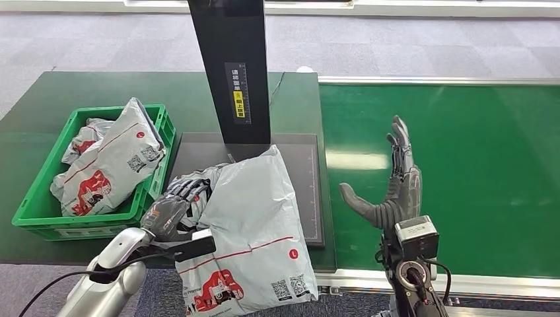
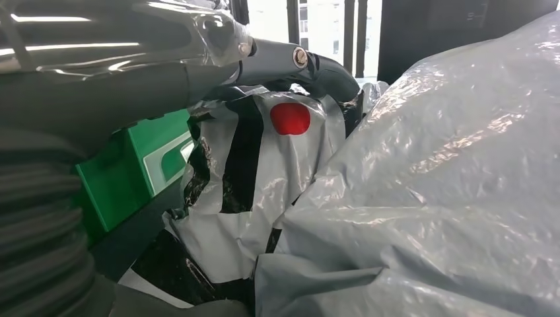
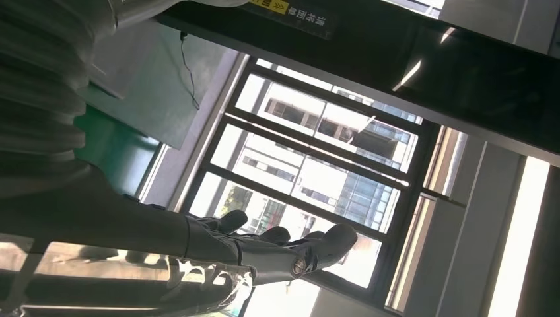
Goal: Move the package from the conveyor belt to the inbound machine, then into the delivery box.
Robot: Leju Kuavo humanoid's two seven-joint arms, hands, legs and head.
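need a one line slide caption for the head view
Left hand rests open on a grey package on the inbound machine; right hand open above the green conveyor belt.

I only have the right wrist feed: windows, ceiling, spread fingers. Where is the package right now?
Observer: The large grey plastic mailer bag lies on the dark flat scanner platform, its near end hanging over the table edge.
Operator: Is the left hand on it?
Observer: Yes, the left hand rests at the bag's left edge, fingers open.
Operator: And the right hand?
Observer: The right hand is raised over the green conveyor belt, holding nothing.
Operator: Delivery box?
Observer: The green plastic crate, left of the platform, already holds similar grey bags.
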